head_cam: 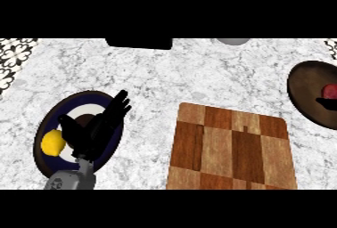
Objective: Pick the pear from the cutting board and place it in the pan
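We've got the left hand (92, 133) with fingers spread apart over the dark round pan (66, 104), and the yellow pear (52, 143) is lying inside.

Black left hand (92, 131) with slender fingers and a thumb, uniformly dark; pale grey forearm (69, 180) behind it, rounded casing, circular marking near the wrist

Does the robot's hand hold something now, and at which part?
Nothing is held. The left hand is open above the pan; the yellow pear lies in the pan beside it.
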Motion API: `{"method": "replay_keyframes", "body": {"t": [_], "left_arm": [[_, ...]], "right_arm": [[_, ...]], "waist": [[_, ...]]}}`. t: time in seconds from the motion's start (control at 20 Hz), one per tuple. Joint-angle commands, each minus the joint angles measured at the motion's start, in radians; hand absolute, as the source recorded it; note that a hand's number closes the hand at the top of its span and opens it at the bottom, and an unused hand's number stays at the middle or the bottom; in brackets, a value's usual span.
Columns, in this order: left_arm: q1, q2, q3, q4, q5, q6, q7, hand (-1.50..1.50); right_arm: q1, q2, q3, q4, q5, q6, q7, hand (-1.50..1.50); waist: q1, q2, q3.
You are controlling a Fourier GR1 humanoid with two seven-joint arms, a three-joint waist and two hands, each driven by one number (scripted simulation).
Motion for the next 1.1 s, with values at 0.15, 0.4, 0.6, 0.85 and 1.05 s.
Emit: {"method": "replay_keyframes", "body": {"t": [0.15,0.4,0.6,0.85,1.05], "left_arm": [[-0.018,-0.004,0.013,-0.004,0.008,0.013,0.022,0.0],[-0.011,-0.01,0.015,-0.013,0.004,0.027,0.026,0.0],[0.02,-0.005,0.018,-0.01,0.01,0.015,0.011,0.0],[0.033,0.008,0.021,-0.043,0.018,0.005,0.026,0.0],[0.003,-0.011,0.021,0.015,-0.026,0.041,-0.007,0.0]], "right_arm": [[-0.046,0.043,-0.152,-0.044,-0.18,0.081,-0.191,-1.5],[-0.02,-0.005,-0.276,-0.023,-0.321,0.241,-0.273,-1.5],[0.053,-0.047,-0.333,0.016,-0.387,0.4,-0.331,-1.5],[0.142,-0.119,-0.32,0.047,-0.388,0.633,-0.397,-1.5],[0.199,-0.122,-0.32,0.053,-0.402,0.751,-0.478,-1.5]], "waist": [[-0.016,-0.005,0.004],[-0.027,-0.007,0.002],[-0.033,-0.008,0.001],[-0.037,-0.014,0.001],[-0.055,-0.016,-0.001]]}}
